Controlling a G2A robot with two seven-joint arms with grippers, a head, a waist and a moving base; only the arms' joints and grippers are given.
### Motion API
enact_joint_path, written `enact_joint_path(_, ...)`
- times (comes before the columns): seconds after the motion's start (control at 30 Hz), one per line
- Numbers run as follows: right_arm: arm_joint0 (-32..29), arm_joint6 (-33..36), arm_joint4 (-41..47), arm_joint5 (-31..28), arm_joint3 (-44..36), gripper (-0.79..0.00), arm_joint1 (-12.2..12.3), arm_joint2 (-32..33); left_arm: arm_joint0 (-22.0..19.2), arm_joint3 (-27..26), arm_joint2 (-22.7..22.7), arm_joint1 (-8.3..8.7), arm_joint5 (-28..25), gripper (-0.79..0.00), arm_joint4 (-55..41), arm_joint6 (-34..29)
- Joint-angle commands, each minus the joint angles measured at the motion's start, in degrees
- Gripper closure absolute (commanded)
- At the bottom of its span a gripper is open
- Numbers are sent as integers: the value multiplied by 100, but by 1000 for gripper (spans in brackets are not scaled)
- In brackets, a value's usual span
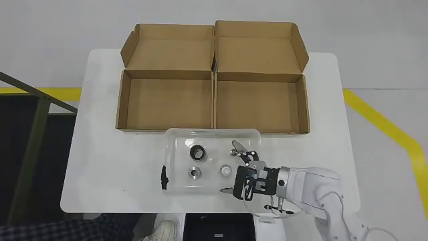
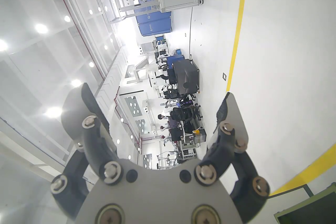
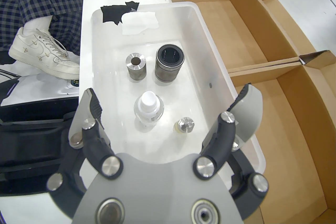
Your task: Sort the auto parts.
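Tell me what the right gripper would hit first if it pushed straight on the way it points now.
Most likely the small clear part with a white cap, standing just ahead of the open right gripper in the clear plastic bin. Depth is unclear, so it might meet the bin floor beside it instead.

Right gripper (image 1: 232,168) hangs over the right end of the clear plastic bin (image 1: 207,131), fingers spread wide. In the bin are a black cylindrical bearing (image 1: 198,153), a small silver metal cylinder (image 1: 194,172) and a white-capped round part (image 1: 227,171). On the white worktop (image 1: 100,147) beyond, an open brown cardboard box (image 1: 165,104) touches a second open cardboard box (image 1: 257,106).
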Motion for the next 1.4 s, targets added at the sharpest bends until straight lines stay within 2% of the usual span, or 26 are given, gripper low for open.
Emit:
enact_joint_path(0.0,107,164,54,29,57,-785,2,-57,0,0,0,0,0,-785,0,0)
enact_joint_path(0.4,364,763,227,69,338,-785,54,-280,0,0,0,0,0,-785,0,0)
enact_joint_path(0.47,399,804,234,78,402,-739,62,-319,0,0,0,0,0,-785,0,0)
enact_joint_path(0.53,439,835,247,32,463,-566,72,-367,0,0,0,0,0,-785,0,0)
enact_joint_path(0.6,475,871,257,20,515,-585,82,-404,0,0,0,0,0,-785,0,0)
enact_joint_path(0.83,564,962,285,32,610,-551,115,-517,0,0,0,0,0,-785,0,0)
enact_joint_path(0.9,593,983,290,47,636,-496,124,-543,0,0,0,0,0,-785,0,0)
enact_joint_path(0.97,628,1001,304,58,669,-388,131,-570,0,0,0,0,0,-785,0,0)
enact_joint_path(1.1,697,1030,327,44,714,-280,147,-642,0,0,0,0,0,-785,0,0)
enact_joint_path(1.23,728,1044,345,60,694,-28,165,-695,0,0,0,0,0,-785,0,0)
enact_joint_path(1.27,732,1037,356,65,680,0,170,-698,0,0,0,0,0,-785,0,0)
enact_joint_path(1.37,728,994,404,61,582,0,191,-682,0,0,0,0,0,-785,0,0)
